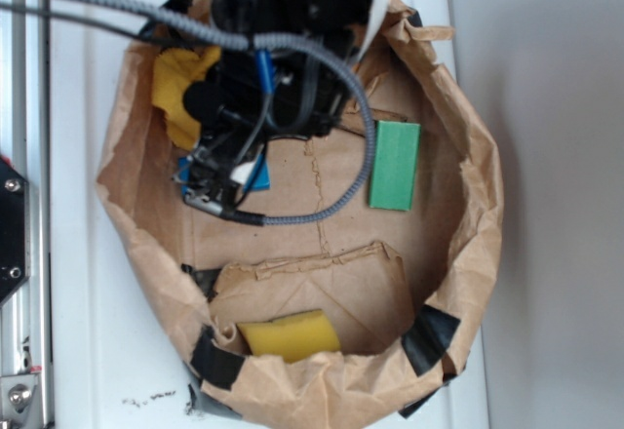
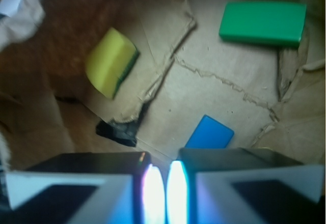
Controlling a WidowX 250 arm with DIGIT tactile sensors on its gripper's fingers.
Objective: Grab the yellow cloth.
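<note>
**Ana:** White tabletop [image 1: 88, 253] fills the exterior view, and on it sits a brown paper bag [image 1: 478, 195] with its rim rolled down, like a nest. What is inside?

**Ben:** At 3 o'clock on the bag floor lies a green block [image 1: 395, 165]. At 6 o'clock a yellow sponge [image 1: 290, 335] rests against a torn paper flap. The yellow cloth [image 1: 180, 83] is at 10 o'clock, bunched against the bag wall, partly hidden by the arm. The gripper [image 1: 219, 190] hangs just below it, beside a blue block [image 1: 257, 175].

**Ana:** And the wrist view?

**Ben:** The green block [image 2: 263, 23] is at 1 o'clock, the sponge [image 2: 111, 61], with a green underside, at 10 o'clock, and the blue block [image 2: 210, 132] lies near centre, just ahead of the fingers. The cloth does not show here. The gripper [image 2: 159, 193] has its two pads nearly meeting, only a thin slit between, so it looks clenched on nothing.

**Ana:** How would the cloth handle?

**Ben:** I judge it light, soft and limp; it will crumple instead of resisting. It should not slip much. A raised fold near its middle looks the best hold, with the jaws spread first and kept off the paper wall touching it.
</note>
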